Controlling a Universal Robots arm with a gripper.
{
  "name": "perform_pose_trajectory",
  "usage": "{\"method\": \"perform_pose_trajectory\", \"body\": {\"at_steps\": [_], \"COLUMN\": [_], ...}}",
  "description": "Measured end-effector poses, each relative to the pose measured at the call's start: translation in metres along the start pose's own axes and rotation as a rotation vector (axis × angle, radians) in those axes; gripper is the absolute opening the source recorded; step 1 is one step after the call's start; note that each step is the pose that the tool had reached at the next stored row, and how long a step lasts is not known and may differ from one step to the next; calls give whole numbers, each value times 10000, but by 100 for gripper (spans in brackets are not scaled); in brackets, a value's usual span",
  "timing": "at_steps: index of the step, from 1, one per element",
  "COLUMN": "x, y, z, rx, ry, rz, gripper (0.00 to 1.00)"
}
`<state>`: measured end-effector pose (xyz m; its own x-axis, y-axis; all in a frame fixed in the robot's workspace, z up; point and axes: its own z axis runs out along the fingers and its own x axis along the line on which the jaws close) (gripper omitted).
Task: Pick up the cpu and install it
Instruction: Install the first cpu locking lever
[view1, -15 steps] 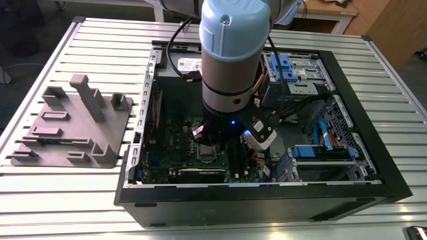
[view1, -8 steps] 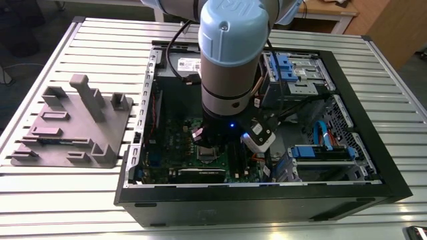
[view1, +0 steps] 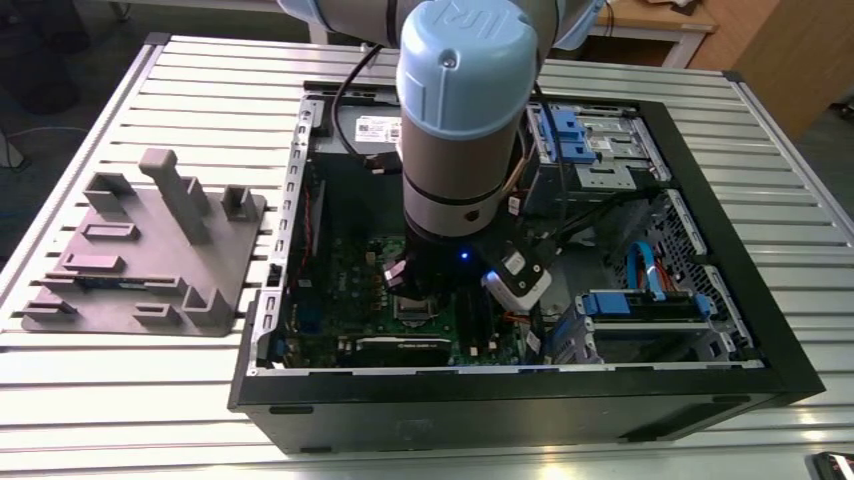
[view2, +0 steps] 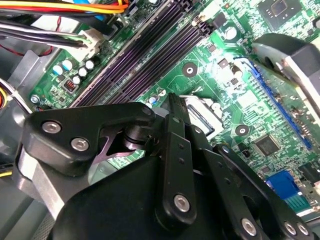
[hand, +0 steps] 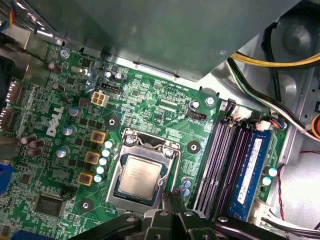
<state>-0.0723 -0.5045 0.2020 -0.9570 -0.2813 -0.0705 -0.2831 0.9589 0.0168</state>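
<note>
Now, cpu: lies flat in the socket on the board, framed by the socket's metal.
Gripper: in the first wrist view, just beside the socket's rim and apart from the cpu. Fingers look drawn together with nothing between them.
Handling, judged: light, thin and rigid, with a slick metal lid. The underside is likely delicate, so keep it level and don't force it.
Hold, judged: pinch two opposite pale edges, never the faces.
Count: one cpu, one socket, one blue memory stick, one gripper, one case.
Fixture: grey, at the case's 9 o'clock in the exterior view.
</note>
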Motion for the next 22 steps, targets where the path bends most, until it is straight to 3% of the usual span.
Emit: {"method": "perform_pose_trajectory", "body": {"at_steps": [13,22], "x": [19,21], "y": [-41,-50], "z": [98,107], "rx": [-5,-15], "ry": [0,-1], "rz": [-69,-142], "gripper": [10,10]}}
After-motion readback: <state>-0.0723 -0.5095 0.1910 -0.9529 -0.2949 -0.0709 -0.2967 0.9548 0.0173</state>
